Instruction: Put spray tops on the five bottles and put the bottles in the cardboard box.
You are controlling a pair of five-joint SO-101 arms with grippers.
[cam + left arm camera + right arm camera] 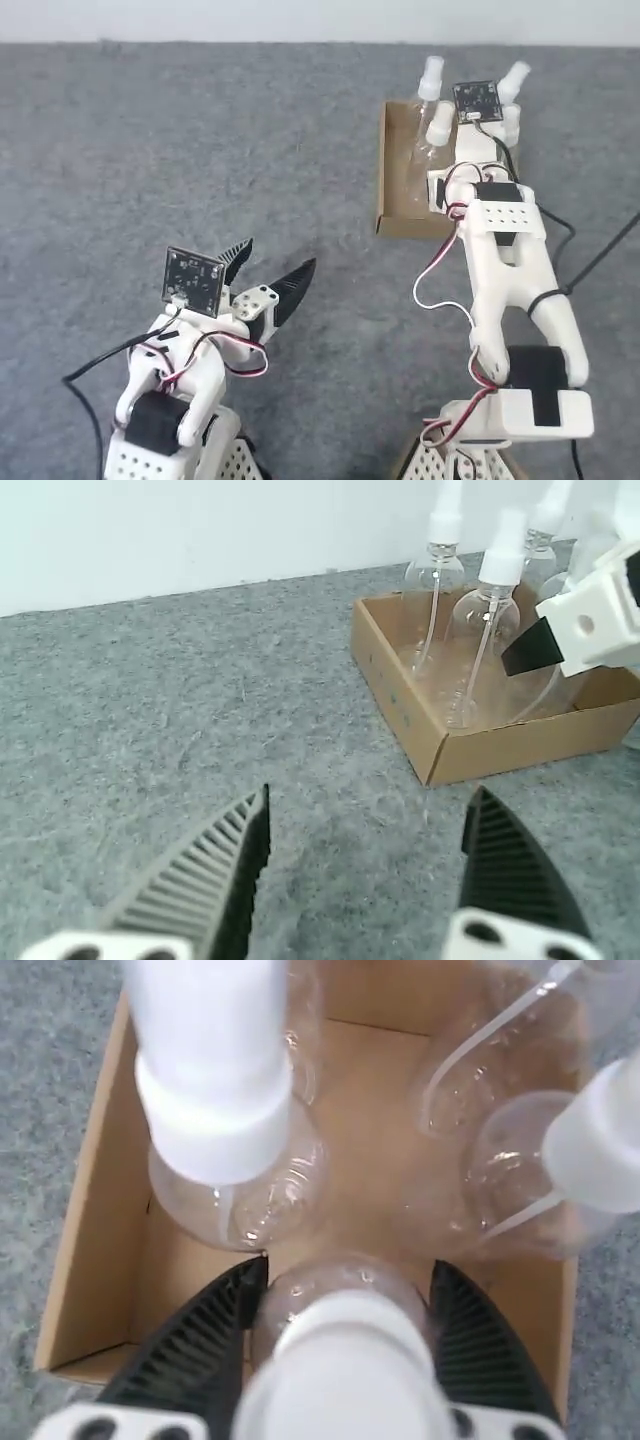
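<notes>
Bottle (340, 1295) with white spray top (345, 1360) is held in right gripper (347, 1265), low inside cardboard box (95, 1220). Jaws are pressed close on both sides of it. Other bottles (240, 1200), tops on, are stood beside it in box. Left gripper (280, 253) is spread wide over grey table (150, 150), nothing in it, well apart from box. Step judged: bottle being set down in box. Next: jaws must be opened and arm lifted straight up, so nearby tops are not knocked.
</notes>
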